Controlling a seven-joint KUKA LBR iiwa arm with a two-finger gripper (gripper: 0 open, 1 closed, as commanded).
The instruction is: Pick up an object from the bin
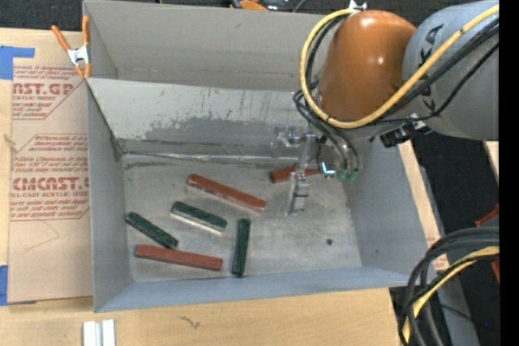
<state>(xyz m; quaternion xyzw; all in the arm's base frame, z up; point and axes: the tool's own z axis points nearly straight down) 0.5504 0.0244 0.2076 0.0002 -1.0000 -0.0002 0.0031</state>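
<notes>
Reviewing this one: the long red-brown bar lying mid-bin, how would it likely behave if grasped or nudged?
The red-brown bar looks straight with flat faces, so probably stiff and more apt to slide than roll. It lies flat on the bin floor, so tipping seems unlikely. Long and thin, it might pivot if gripped near one end.

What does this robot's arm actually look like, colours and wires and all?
A thick silver-grey arm with black lettering, ending in a rounded glossy orange cover. Yellow and black cables loop around that cover. Beneath it is a slim, silvery metal gripper.
</notes>
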